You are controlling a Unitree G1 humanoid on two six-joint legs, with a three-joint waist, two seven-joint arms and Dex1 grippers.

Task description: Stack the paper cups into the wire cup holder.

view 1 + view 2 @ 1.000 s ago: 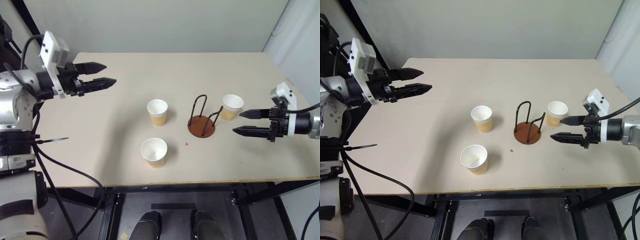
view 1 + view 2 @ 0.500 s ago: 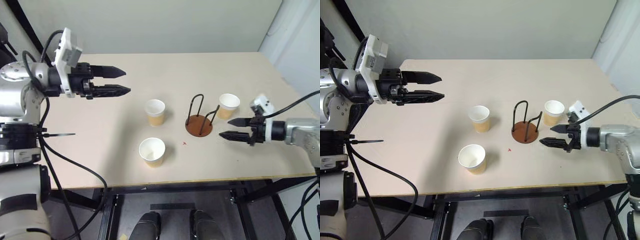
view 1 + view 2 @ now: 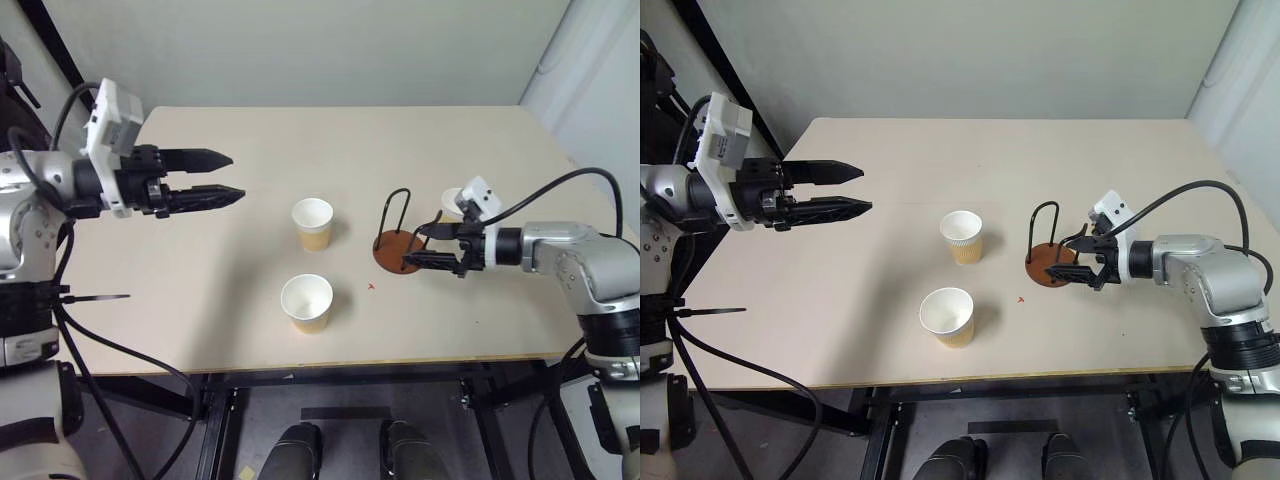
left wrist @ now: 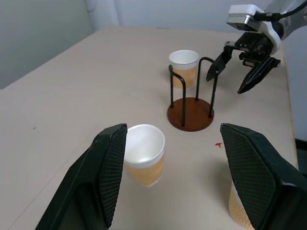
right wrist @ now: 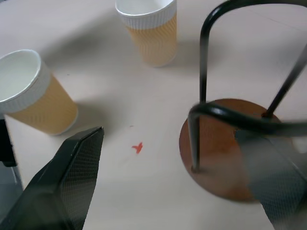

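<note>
Reaching in from the right of the frame, my right gripper point(image 3: 428, 246) stands wide open and empty at the wire cup holder point(image 3: 399, 238), right of centre on the table point(image 3: 250, 330), apparently to steady it or pass to the cup point(image 4: 184, 66) behind it. My left gripper point(image 3: 224, 175), upper left, hangs open and empty, clear of the work. The holder, a rust-brown disc with two black wire loops, stands empty; two more paper cups point(image 3: 313, 222) point(image 3: 307, 302) wait upright near centre.
</note>
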